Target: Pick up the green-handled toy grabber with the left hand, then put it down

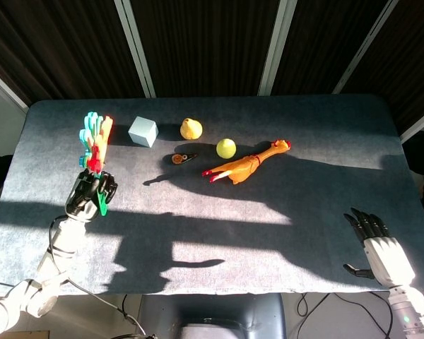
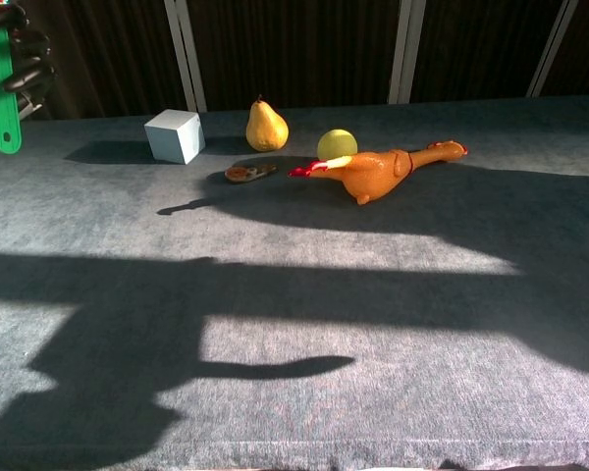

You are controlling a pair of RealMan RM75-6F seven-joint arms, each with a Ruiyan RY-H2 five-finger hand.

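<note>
The left hand [image 1: 90, 192] is raised over the left side of the desk [image 1: 268, 212], its dark fingers [image 2: 25, 61] wrapped around the green handle of the toy grabber [image 1: 94, 145]. The grabber stands upright in that grip, clear of the desk, with its blue, orange and red hand-shaped paddles pointing up and away. In the chest view only the green handle and the fingers show at the top left corner.

Further in on the desk lie a pale blue cube [image 1: 143, 131], a yellow pear [image 1: 191, 128], a yellow-green ball [image 1: 226, 147] and a rubber chicken [image 1: 244, 166] stretched out on its side just beside the ball. A small dark and orange object [image 1: 179, 158] lies between the cube and the chicken; what it is cannot be told.

The right hand [image 1: 381, 251] rests at the near right edge with its fingers spread, grasping nothing.

The desk is covered in grey-blue felt, striped with strong sunlight and long shadows. Dark slatted panels with pale posts stand behind.
</note>
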